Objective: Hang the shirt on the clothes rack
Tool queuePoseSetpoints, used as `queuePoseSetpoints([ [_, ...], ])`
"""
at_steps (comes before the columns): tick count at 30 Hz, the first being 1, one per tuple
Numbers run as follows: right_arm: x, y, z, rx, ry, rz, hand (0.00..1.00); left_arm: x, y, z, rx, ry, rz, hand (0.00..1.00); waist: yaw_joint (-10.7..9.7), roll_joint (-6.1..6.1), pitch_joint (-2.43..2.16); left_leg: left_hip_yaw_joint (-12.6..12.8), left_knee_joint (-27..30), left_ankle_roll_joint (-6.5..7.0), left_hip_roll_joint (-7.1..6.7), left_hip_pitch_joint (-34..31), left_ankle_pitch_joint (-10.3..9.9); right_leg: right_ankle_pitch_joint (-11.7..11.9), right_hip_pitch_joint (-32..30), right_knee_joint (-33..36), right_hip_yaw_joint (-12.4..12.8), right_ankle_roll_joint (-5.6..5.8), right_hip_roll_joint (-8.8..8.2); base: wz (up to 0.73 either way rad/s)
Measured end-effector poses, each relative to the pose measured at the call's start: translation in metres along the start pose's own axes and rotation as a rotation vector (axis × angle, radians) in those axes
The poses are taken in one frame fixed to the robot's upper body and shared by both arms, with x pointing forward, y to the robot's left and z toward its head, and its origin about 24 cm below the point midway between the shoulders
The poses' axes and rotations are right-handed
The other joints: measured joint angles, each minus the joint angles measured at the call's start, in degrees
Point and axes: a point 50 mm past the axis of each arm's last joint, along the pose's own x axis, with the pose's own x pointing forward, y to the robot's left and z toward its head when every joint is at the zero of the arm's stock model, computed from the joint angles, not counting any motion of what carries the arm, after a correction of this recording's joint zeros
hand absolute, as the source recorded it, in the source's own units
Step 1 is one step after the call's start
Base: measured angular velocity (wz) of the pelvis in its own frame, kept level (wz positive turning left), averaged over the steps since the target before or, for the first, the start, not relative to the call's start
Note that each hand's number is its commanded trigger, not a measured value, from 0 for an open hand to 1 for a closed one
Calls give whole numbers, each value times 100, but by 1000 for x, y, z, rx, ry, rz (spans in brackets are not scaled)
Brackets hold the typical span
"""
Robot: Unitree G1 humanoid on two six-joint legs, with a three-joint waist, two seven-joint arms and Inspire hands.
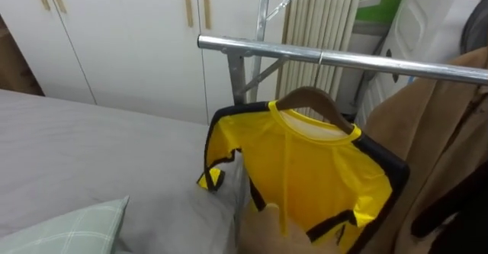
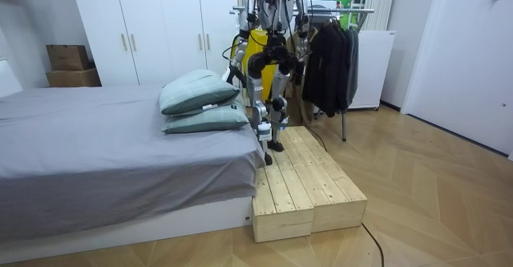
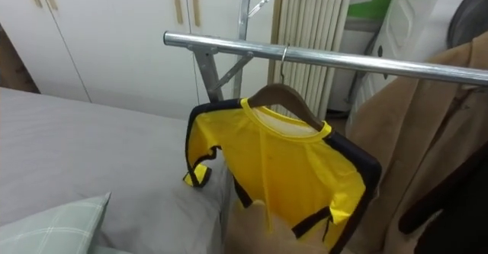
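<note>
- We see the yellow shirt [image 1: 313,174], trimmed in black, draped on a wooden hanger [image 1: 313,100].
- The hanger's hook sits over the near metal rail [image 1: 343,59] of the clothes rack, so the shirt hangs just below the rail, near the rack's left end.
- One black-edged sleeve droops down on the left, over the edge of the grey bed [image 1: 91,155].
- A pale checked pillow [image 1: 69,227] lies at the near left corner of the bed.
- To the right of the shirt hangs a tan coat [image 1: 427,139], with a dark garment [image 1: 457,200] nearer to us beside it.
- Behind the bed stand the white wardrobe doors [image 1: 130,33], on the far left.
- In the room view the robot stands on a wooden platform [image 2: 300,183] at the bed's right side, facing the rack, its arms lowered at its sides.
- There the left hand [image 2: 236,68] and the right hand [image 2: 264,58] are too small for us to tell how their fingers are set, or whether they touch the shirt.
</note>
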Motion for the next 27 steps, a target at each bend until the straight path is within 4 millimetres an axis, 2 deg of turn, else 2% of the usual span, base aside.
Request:
queuePoseSetpoints([
  [4,1,0,-9,-26,80,-8,0,0,-2,-1,7,20,-23,0,126,-50,13,-140,34,0,-21,37,0,-16,41,-4,21,11,0,-2],
  [7,0,2,-18,-31,137,-8,0,0,-2,-2,14,36,-26,0,123,-49,-5,-134,14,1,-31,80,-1,-30,52,10,-2,35,-12,0],
  [10,-3,2,-29,-63,204,-21,0,0,-3,-1,27,40,-30,0,104,-61,-18,-134,15,16,-39,96,-11,-31,54,25,-181,39,-61,4],
  [12,-5,0,-38,-115,254,-44,0,0,-2,2,28,36,-27,0,103,-50,-16,-143,15,72,-40,103,-45,-40,56,38,-259,53,-79,11],
  [14,-6,-2,-40,-140,271,-71,0,0,-2,3,29,32,-27,0,78,-50,-14,-206,-9,79,-44,98,-54,-52,59,44,-395,51,-116,17],
  [19,-3,-7,-29,-148,232,-131,0,-1,-6,6,64,14,-35,0,99,-9,-6,-302,3,71,-64,99,-47,-93,79,97,-387,9,-112,5],
  [20,-2,-7,-24,-134,215,-136,0,-1,-7,5,67,16,-38,0,107,34,4,-311,-1,69,-64,101,-48,-105,79,117,-384,-2,-103,0],
  [27,-1,-3,-16,118,103,-84,0,-1,-7,5,65,-2,-44,0,118,160,36,-368,-52,44,-19,181,-61,-157,141,117,-491,-66,-85,6],
])
